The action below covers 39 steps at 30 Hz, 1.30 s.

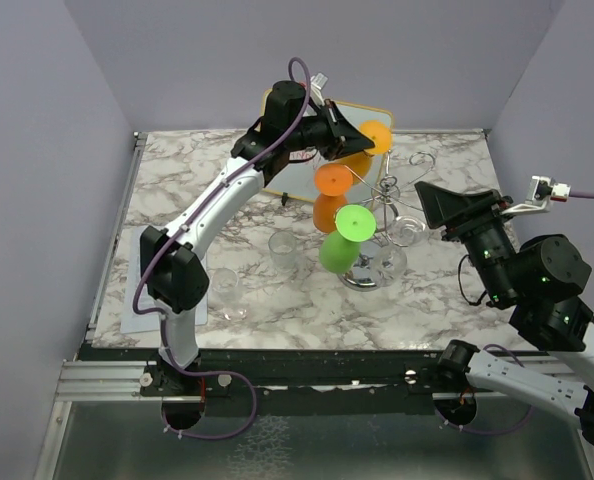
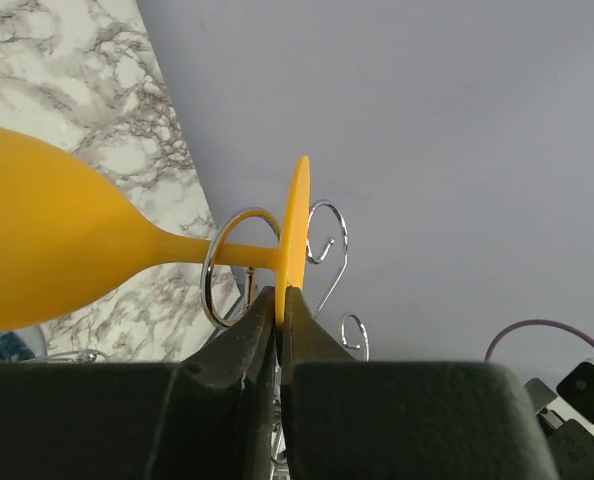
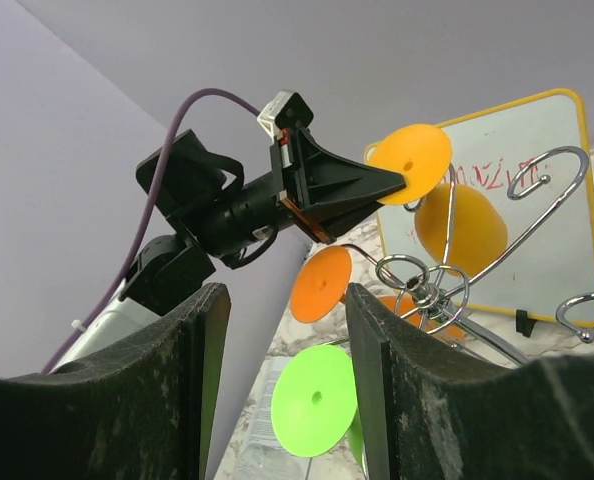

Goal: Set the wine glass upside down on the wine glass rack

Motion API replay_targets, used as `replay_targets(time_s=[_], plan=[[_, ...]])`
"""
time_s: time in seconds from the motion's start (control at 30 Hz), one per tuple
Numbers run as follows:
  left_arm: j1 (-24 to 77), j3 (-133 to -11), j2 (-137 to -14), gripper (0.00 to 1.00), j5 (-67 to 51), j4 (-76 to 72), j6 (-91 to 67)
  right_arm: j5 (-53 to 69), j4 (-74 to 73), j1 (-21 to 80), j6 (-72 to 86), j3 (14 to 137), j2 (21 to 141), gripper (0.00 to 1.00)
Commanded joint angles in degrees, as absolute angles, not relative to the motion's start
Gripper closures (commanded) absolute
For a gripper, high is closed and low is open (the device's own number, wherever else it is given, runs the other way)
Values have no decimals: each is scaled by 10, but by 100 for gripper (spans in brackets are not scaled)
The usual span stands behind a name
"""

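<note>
Left gripper (image 2: 280, 300) is clamping the yellow wine glass (image 2: 57, 250) by its foot at a wine glass rack (image 1: 385, 266) scroll; releasing unseated risks a fall. Right gripper (image 3: 282, 370) is gaping, empty.

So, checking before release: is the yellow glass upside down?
Upside down: the yellow glass has its foot above its bowl and its stem inside a loop of the wine glass rack. The left hand is shut on the foot's rim.

Here's a white marble-patterned tabletop (image 1: 177, 190) with grey veining, boxed in by plain lavender-grey walls: a back wall (image 1: 307, 60) along its far edge, a left wall (image 1: 37, 200) and a right wall (image 1: 567, 120) at its sides. Along the tabletop's near edge runs a silver slotted aluminium rail (image 1: 107, 382), with a dull textured metal sheet (image 1: 307, 455) just beyond. Soft, even light falls across the tabletop.
</note>
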<state>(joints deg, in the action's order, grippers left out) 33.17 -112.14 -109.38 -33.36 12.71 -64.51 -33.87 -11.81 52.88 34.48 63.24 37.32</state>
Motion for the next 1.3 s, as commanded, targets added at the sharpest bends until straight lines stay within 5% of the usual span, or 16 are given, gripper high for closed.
replay_targets(time_s=[0.0, 0.27, 0.8, 1.03, 1.27], plan=[[319, -1114, -1055, 91, -314, 154, -599, -352, -113, 531, 348, 623, 373, 45], [309, -1103, -1031, 56, -297, 181, -571, -350, -113, 532, 351, 621, 378, 45], [239, -996, -896, 37, -243, 261, -408, -350, -158, 532, 331, 644, 404, 40], [217, -830, -762, 14, -109, 319, -267, -340, -232, 532, 311, 693, 440, 37], [217, -733, -657, 12, -8, 434, -208, -345, -252, 532, 284, 717, 434, 37]])
